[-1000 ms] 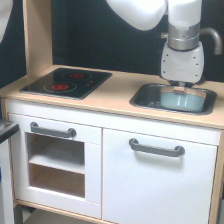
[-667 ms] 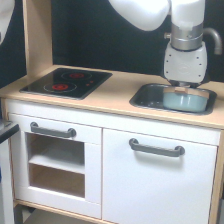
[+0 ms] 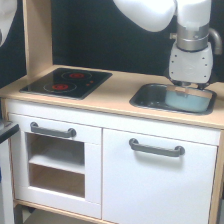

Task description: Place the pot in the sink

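The pale blue-grey pot (image 3: pixel 191 101) sits inside the dark grey sink (image 3: pixel 148 98), in the basin's right half as the exterior view shows it. The sink is set in the light wood countertop (image 3: pixel 117 90). My gripper (image 3: pixel 182 90) hangs from the white arm straight above the pot's middle, its fingertips just over the pot's rim. The pot rests on the basin floor and the fingers do not hold it. The arm's grey-white wrist body hides most of the fingers.
A black stovetop (image 3: pixel 67 81) with red rings lies on the counter at the exterior view's left. A wooden side post (image 3: pixel 37 35) stands behind it. Below are a white door with a grey handle (image 3: pixel 156 148) and an open shelf compartment (image 3: pixel 57 162).
The gripper has shifted a little to the right. The pot stayed down in the basin.
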{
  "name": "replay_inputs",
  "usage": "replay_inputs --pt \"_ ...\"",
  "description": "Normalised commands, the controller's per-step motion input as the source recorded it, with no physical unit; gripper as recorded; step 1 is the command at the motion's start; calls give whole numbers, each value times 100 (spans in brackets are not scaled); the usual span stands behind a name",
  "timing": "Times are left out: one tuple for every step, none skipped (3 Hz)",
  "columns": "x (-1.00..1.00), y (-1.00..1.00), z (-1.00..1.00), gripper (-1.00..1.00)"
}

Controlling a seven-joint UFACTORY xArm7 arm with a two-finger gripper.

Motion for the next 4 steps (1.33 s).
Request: replay_inputs --pt "50 8 55 93" --pt "55 7 58 94" --pt "55 7 54 93" --pt "49 8 64 93"
